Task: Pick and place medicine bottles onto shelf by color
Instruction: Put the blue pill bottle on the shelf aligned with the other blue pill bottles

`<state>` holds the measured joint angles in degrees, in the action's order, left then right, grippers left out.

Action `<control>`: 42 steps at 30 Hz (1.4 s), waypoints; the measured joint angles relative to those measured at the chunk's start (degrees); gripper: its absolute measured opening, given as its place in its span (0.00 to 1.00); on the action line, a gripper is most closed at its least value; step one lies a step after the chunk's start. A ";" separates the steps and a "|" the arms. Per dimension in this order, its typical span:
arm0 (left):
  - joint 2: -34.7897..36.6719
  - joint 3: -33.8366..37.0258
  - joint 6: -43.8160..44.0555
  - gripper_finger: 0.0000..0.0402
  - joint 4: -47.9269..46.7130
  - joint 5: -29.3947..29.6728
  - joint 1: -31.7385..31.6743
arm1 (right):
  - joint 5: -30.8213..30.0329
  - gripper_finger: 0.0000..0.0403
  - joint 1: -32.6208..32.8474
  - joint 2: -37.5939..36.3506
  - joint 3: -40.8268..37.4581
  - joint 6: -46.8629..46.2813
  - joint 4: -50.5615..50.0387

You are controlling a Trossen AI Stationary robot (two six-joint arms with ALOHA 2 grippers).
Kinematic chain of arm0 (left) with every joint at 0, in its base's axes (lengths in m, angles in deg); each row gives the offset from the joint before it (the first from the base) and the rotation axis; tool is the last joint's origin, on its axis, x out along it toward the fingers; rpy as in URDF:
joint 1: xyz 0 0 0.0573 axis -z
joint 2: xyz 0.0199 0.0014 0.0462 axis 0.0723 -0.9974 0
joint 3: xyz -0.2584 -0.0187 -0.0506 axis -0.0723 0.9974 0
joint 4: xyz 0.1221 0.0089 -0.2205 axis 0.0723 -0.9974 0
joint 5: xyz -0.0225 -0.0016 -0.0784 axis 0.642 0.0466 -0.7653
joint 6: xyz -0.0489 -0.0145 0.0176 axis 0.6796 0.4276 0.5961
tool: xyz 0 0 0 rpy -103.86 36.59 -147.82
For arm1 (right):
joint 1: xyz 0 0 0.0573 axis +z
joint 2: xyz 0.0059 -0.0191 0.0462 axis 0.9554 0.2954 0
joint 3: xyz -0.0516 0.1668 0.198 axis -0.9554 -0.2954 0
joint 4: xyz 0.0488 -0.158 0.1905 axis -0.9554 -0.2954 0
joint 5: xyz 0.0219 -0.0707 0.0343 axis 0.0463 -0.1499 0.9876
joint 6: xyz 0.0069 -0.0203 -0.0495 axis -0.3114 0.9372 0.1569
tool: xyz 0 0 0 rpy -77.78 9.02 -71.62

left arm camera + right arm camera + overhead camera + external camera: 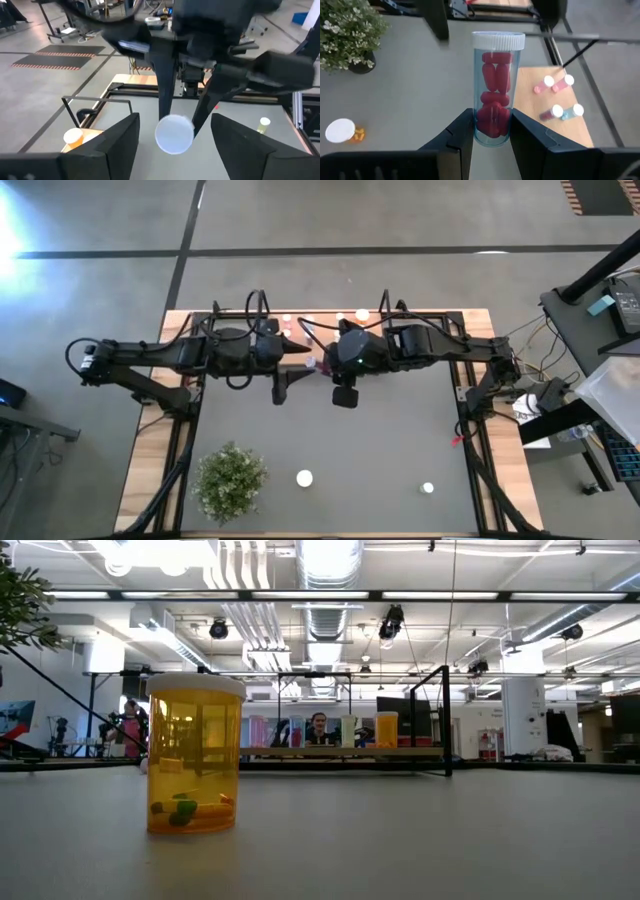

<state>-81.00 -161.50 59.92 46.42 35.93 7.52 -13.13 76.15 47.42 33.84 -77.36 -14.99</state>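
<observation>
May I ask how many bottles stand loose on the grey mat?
2: an orange bottle beside the plant, a second bottle on the right arm's side. Arms may hide others.

grey concrete floor (400, 215), ceiling ducts (330, 560)

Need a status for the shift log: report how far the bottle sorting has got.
Done: several small bottles already lie on the shelf. In hand: the right gripper grips a clear bottle of red pills; the left gripper stands open facing it. Left: an orange bottle and another white-capped one on the mat.
</observation>
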 joint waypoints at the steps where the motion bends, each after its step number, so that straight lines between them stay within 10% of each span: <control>1: -0.08 0.03 0.00 0.57 -0.24 0.00 0.00 | 0.00 0.26 0.00 0.00 0.02 0.50 0.50; 17: -1.18 -0.06 1.27 0.57 -0.22 -0.02 0.00 | 0.04 0.26 0.00 0.00 0.04 2.45 2.72; 31: -1.18 0.03 1.27 0.28 -0.18 -0.05 0.00 | 0.07 0.26 0.00 0.00 0.04 2.42 2.62; 42: -1.18 0.14 1.31 0.24 0.17 -0.07 0.00 | 0.01 0.28 0.00 -0.02 0.07 1.33 2.56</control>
<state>-82.18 -161.36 61.23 46.60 35.86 7.52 -13.12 76.15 47.40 33.90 -76.03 -12.43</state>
